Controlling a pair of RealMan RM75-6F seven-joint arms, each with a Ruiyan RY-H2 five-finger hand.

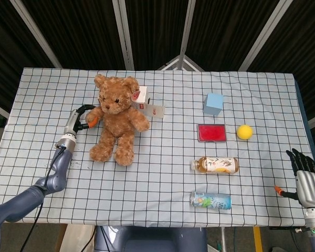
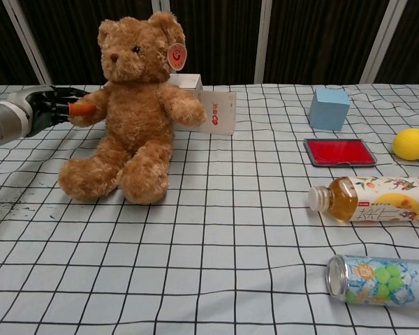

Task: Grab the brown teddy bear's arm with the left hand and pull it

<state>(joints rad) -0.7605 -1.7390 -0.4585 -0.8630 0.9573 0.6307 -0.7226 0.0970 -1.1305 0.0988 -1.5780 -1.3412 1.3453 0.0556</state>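
The bear (image 1: 115,119) sits upright at the upper left of the table (image 1: 163,178). The left hand (image 1: 80,119) has its fingers around the bear's arm (image 2: 89,112). At the lower right edge, the right hand (image 1: 307,176) holds nothing, fingers apart.

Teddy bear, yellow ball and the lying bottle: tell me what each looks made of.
Teddy bear: soft brown plush, shown by its fuzzy pile; a round card tag hangs at its ear.
Yellow ball: matte and slightly textured, possibly foam or rubber; the look leaves it open.
Bottle: clear plastic, probably, since amber liquid shows through; it has a glossy printed label and a white cap.
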